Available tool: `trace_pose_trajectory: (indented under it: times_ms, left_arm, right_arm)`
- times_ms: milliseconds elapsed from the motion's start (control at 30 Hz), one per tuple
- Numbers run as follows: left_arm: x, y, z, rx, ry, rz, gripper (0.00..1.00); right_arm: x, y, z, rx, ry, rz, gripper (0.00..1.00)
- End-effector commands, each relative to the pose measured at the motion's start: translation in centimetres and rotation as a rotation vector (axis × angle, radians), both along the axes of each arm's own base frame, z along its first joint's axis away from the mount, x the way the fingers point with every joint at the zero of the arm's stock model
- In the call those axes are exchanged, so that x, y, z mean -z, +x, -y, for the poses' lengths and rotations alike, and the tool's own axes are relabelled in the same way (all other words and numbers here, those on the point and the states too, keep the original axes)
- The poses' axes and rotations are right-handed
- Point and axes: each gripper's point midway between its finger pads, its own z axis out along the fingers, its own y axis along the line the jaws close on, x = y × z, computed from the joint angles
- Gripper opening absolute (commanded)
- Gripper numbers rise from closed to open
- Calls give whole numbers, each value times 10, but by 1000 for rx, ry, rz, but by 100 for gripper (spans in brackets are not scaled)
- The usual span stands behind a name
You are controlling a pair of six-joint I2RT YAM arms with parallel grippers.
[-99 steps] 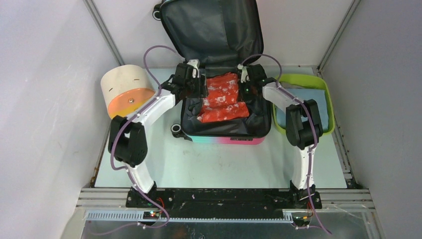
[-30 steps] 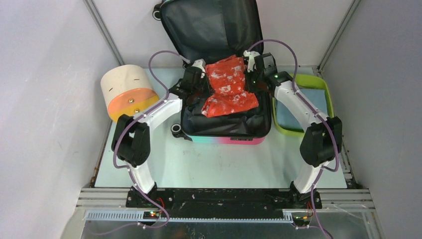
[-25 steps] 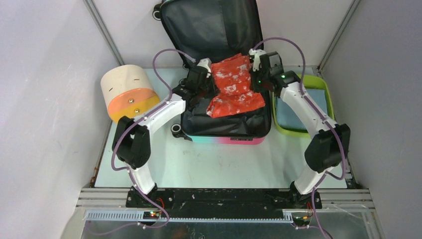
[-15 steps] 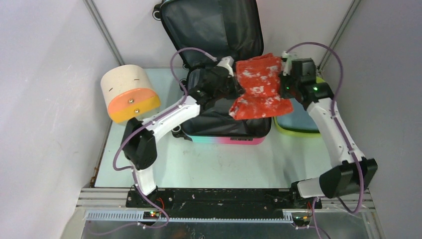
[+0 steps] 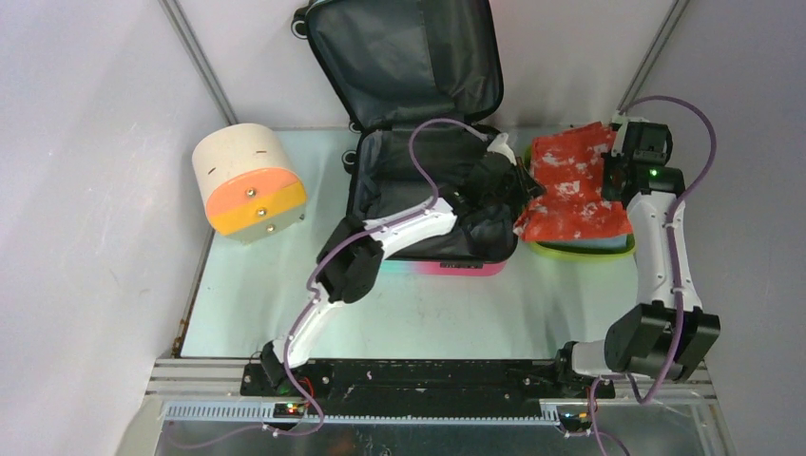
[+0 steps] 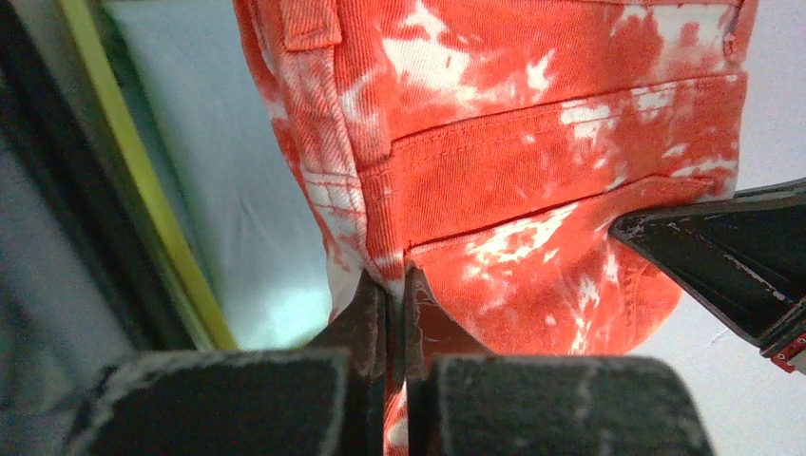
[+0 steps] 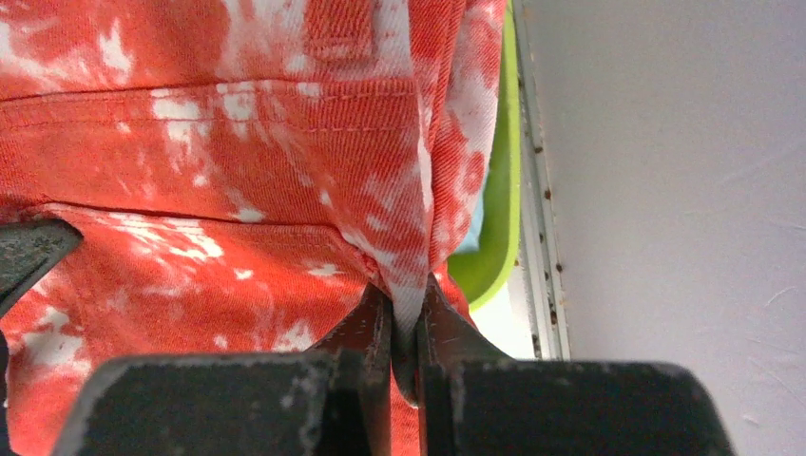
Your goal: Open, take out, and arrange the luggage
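The luggage lies open in the middle of the table, its lid leaning on the back wall and the dark grey lining bare; the pink-to-teal shell shows along its front edge. An orange-red and white tie-dye garment hangs stretched between both grippers over the lime-green tub. My left gripper is shut on the garment's left edge. On the right edge, my right gripper is shut on a fold of the cloth. The garment fills both wrist views.
A cream-and-orange cylinder lies on its side at the left of the table. The green tub's rim stands just right of the luggage, close to the right wall. The left arm reaches across the luggage's open base.
Both arms have carried the garment up out of the luggage and to the right, from over the open base to above the green tub. The left gripper has closed; the right has stayed shut.
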Motion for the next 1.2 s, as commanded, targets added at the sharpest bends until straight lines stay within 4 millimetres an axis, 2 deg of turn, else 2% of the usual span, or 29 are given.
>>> trace_pose_trajectory:
  times_ms: [0, 133, 233, 267, 300, 333, 367, 400, 567, 633, 667, 700, 733, 767, 800, 833, 867, 900, 933, 967, 1000, 1033, 1067, 1100, 1133, 1167]
  left_arm:
    - [-75, -4, 37, 41, -327, 61, 0]
    - [-52, 7, 47, -2, -313, 70, 0]
    - [-52, 15, 48, -32, -320, 110, 0]
    - [-44, 20, 48, -50, -305, 122, 0]
    - [-46, 24, 49, -60, -309, 130, 0]
    - [-36, 27, 50, -70, -300, 126, 0]
    - [-38, 30, 50, -73, -310, 129, 0]
    - [-29, 32, 52, -70, -305, 120, 0]
    - [-11, 41, 51, -82, -292, 127, 2]
    - [-5, 44, 51, -79, -305, 116, 10]
    - [-1, 45, 51, -77, -308, 110, 21]
    - [-1, 42, 52, -48, -307, 109, 27]
    - [-2, 41, 51, -38, -291, 121, 39]
    - [4, 40, 50, -24, -248, 112, 45]
    - [-9, 38, 46, -15, -223, 156, 54]
    - [-1, 36, 42, -6, -178, 152, 57]
    - [-25, 33, 36, 0, -173, 201, 62]
    - [-17, 29, 32, 10, -145, 197, 64]
    - [-46, 26, 24, 13, -164, 242, 67]
    - [-61, 20, 17, 25, -163, 262, 68]
    - [-59, 17, 11, 29, -148, 262, 69]
    - [-85, 11, 5, 42, -161, 301, 70]
    - [-87, 6, 1, 54, -144, 300, 71]
    - [-109, 1, -7, 58, -151, 332, 71]
    - [-110, -5, -10, 72, -132, 328, 72]
    - [-132, -12, -18, 77, -143, 358, 72]
  right_arm:
    - [3, 24, 16, 21, -11, 44, 0]
    - [19, 39, 31, 46, -4, 34, 0]
    - [22, 53, 41, 56, -18, 62, 0]
    - [26, 56, 43, 54, -24, 56, 0]
    - [26, 61, 46, 54, -28, 69, 0]
    - [32, 64, 46, 51, -22, 59, 0]
    - [34, 68, 45, 38, -10, 66, 0]
    - [43, 72, 45, 32, -2, 49, 0]
    - [85, 76, 55, 55, -3, -52, 0]
    - [96, 81, 60, 57, -12, -68, 0]
    - [98, 84, 63, 59, -15, -63, 0]
    - [106, 87, 64, 51, -10, -79, 0]
    - [105, 92, 66, 45, 1, -77, 0]
    - [115, 97, 61, 21, 39, -93, 1]
    - [108, 102, 62, 25, 52, -93, 2]
    - [118, 104, 63, 44, 68, -118, 5]
    - [113, 106, 67, 60, 59, -124, 6]
    - [118, 108, 68, 71, 61, -136, 7]
    - [113, 110, 70, 79, 53, -131, 8]
    - [112, 110, 71, 87, 50, -131, 10]
    - [107, 111, 74, 99, 41, -126, 12]
    - [100, 110, 74, 108, 38, -115, 22]
    - [90, 109, 76, 120, 25, -105, 30]
    - [85, 108, 76, 129, 24, -97, 45]
    - [75, 105, 72, 124, 28, -90, 49]
    - [70, 104, 68, 122, 36, -86, 52]
